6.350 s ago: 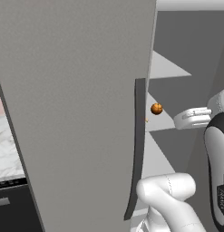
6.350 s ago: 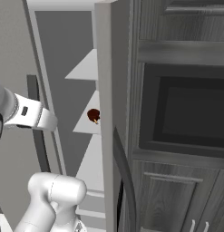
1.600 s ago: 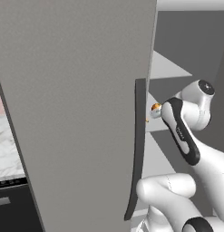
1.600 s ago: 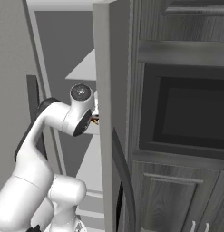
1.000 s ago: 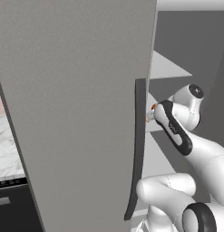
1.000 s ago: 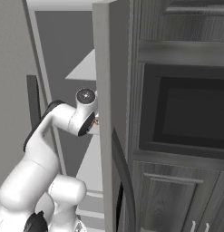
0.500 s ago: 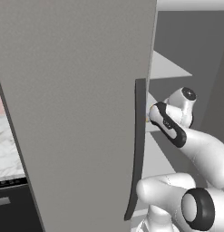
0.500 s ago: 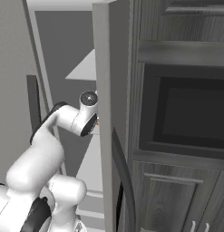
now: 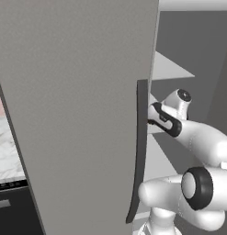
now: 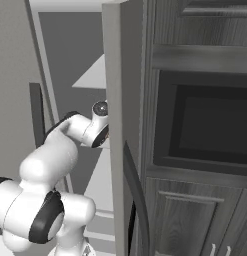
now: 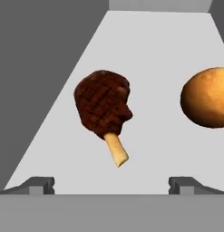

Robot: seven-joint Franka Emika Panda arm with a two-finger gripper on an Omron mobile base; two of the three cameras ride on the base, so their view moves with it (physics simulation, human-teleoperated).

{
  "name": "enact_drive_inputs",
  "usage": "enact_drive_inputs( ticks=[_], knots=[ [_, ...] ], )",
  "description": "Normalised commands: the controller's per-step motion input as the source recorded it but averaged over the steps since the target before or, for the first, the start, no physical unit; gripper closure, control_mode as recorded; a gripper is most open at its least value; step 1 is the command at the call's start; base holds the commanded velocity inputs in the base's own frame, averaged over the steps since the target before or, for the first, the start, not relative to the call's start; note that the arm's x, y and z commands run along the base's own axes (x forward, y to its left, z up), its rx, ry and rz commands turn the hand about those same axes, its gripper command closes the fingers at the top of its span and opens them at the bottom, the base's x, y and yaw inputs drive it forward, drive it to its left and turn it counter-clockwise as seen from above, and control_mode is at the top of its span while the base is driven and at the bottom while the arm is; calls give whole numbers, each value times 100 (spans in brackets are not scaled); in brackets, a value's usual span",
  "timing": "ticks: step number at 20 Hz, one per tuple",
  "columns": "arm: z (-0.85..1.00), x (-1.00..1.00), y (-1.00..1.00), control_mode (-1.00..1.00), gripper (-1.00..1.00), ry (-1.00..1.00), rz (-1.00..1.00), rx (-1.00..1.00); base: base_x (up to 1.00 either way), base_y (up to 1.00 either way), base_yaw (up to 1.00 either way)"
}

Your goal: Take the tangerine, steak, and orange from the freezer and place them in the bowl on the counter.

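Grey and matte, a closed (image 9: pixel 78 105) door stands across the left base view, its long dark handle (image 9: pixel 139 151) running down its edge. Beside that handle the white arm (image 9: pixel 197 137) reaches in over a pale shelf (image 9: pixel 158 160). White marble worktop (image 9: pixel 7 151) shows at the far left.

From the right base view, the arm's wrist sits partly behind the freezer's open door (image 10: pixel 122 125), next to dark wood-grain cabinets (image 10: pixel 195 210).

Along the hand view, the end effector (image 11: pixel 111 183) stands wide, holding nothing. The steak (image 11: pixel 103 106), maroon with a pale bone, lies on the shelf between the fingertips (image 11: pixel 38 183) and ahead of them. An orange-brown fruit (image 11: pixel 207 97) sits to its right, apart from it.
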Motion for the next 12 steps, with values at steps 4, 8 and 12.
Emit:
enact_drive_inputs(
  ticks=[4, 8, 12],
  knots=[
    [-8, 34, -2, -100, -100, 2, 1, 1, 0, 0, 0],
    [-19, 25, 0, -100, -100, 1, 1, 0, 0, 0, 0],
    [-37, 26, 0, -100, -100, 0, 0, 0, 0, 0, 0]
  ],
)
